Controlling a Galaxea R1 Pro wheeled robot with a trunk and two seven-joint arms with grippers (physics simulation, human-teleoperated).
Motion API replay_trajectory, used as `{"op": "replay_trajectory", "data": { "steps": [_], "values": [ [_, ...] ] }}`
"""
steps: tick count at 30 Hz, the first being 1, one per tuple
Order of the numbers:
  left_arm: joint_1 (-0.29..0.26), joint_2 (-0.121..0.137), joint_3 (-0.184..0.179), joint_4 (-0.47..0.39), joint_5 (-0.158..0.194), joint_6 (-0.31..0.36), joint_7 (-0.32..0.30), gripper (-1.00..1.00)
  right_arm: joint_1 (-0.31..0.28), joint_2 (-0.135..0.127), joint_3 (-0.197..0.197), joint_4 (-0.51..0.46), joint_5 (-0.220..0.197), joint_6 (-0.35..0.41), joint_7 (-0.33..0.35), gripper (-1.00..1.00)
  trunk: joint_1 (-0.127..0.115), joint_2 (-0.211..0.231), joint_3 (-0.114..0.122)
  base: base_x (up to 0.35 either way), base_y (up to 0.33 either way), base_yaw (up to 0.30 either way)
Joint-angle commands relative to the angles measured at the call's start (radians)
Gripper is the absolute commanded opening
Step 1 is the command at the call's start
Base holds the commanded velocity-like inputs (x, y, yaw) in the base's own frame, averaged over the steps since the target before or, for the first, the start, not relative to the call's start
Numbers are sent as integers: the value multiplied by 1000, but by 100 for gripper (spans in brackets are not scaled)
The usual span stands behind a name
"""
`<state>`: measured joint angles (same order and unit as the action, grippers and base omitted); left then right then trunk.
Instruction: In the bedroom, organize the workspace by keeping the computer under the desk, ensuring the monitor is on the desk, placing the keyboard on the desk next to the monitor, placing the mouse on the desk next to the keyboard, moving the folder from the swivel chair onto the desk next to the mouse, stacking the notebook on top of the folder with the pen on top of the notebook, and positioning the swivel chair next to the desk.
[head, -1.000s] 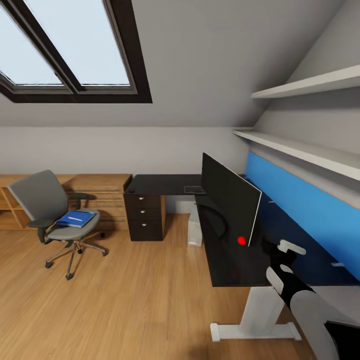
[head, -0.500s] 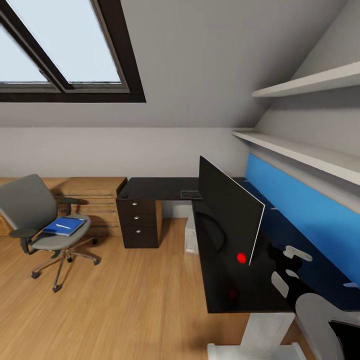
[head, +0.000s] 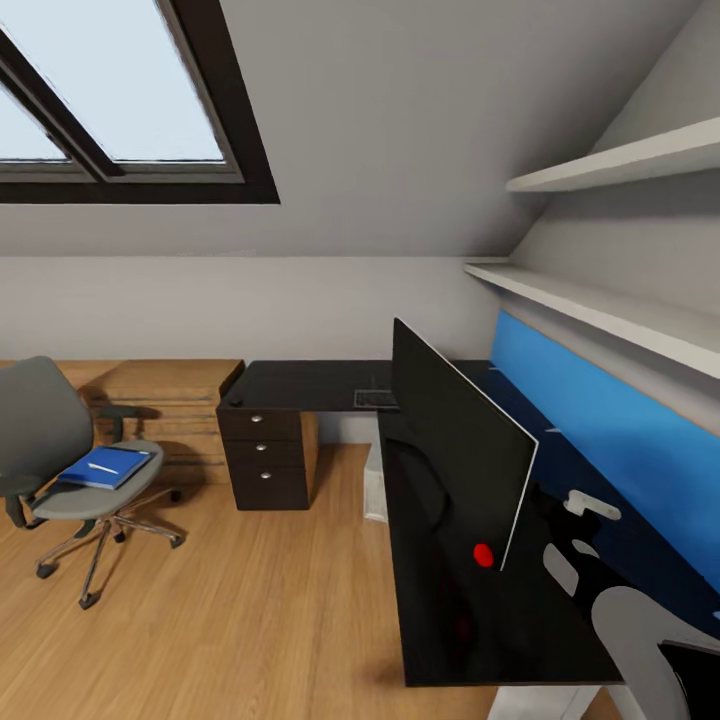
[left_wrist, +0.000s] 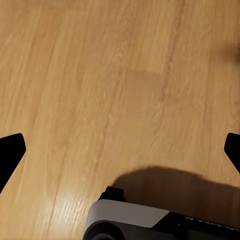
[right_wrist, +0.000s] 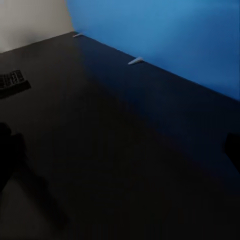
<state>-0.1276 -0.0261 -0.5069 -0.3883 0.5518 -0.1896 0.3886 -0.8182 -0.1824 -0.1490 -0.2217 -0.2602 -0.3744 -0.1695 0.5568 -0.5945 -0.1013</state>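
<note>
While the monitor (head: 455, 450) stands upright on the desk (head: 300, 385), edge-on along its right wing, the keyboard (head: 376, 399) lies at the inner corner beyond it; the mouse (head: 235, 402) sits at the far left edge above the drawers (head: 262, 456); the folder (head: 104, 467) rests on the chair (head: 60, 460) seat, well apart, pen (head: 103, 467) on top; the right gripper (head: 578, 528) hovers over the desk behind the monitor, fingers apart; the left gripper's tips stand apart above the floor (left_wrist: 120, 90).
</note>
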Motion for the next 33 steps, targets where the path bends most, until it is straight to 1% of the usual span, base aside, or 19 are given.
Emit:
{"op": "replay_trajectory", "data": {
  "steps": [1,5,10,14,15,18,19,21,24,26,27,28,29,30,31,33],
  "values": [
    [-1,0,-9,0,10,-5,6,100,-1,0,3,1,-6,-4,7,100,1,-2,-2,92,-18,0],
    [-1,1,-9,0,10,-5,7,100,-1,-1,5,1,-1,-4,55,100,1,-2,-2,40,-8,0],
    [-1,1,-9,0,10,-6,6,100,-1,-1,11,3,9,-6,145,100,1,-2,-2,9,-2,0],
    [-1,1,-9,0,10,-6,6,100,-1,-4,12,4,20,-7,190,100,1,-2,-2,2,0,0],
    [-1,2,-9,0,10,-6,6,100,-1,-7,13,4,30,-7,210,100,1,-2,-2,1,0,0],
    [-1,1,-9,0,10,-6,6,100,-1,-10,13,4,49,-7,240,100,1,-2,-2,0,0,0],
    [-1,1,-9,0,10,-6,6,100,-1,-12,14,4,64,-7,261,100,1,-2,-2,0,0,0],
    [-1,1,-9,0,10,-6,6,100,-1,-12,13,4,81,-8,282,100,1,-2,-2,0,0,0],
    [-1,2,-9,0,10,-6,6,100,-1,-13,12,5,129,-10,327,100,1,-2,-2,0,0,0],
    [-1,2,-8,0,10,-7,6,100,-1,-11,12,6,142,-11,335,100,1,-2,-2,0,0,0],
    [-1,2,-8,0,10,-7,6,100,-1,-6,11,7,152,-10,338,100,1,-2,-2,0,0,0],
    [-1,5,-8,0,10,-7,6,100,-1,11,10,7,158,-9,323,100,1,-2,-2,0,0,0],
    [-1,5,-8,0,10,-7,6,100,0,17,9,7,159,-9,317,100,1,-2,-2,0,0,0],
    [-1,6,-8,0,10,-7,6,100,-1,29,9,7,161,-8,300,100,1,-2,-2,0,0,0],
    [-1,7,-8,0,10,-7,6,100,0,46,8,8,163,-8,268,100,1,-2,-2,0,0,0],
    [-1,7,-8,0,10,-7,6,100,-1,57,9,8,165,-7,239,100,1,-2,-2,0,0,0]
  ]
}}
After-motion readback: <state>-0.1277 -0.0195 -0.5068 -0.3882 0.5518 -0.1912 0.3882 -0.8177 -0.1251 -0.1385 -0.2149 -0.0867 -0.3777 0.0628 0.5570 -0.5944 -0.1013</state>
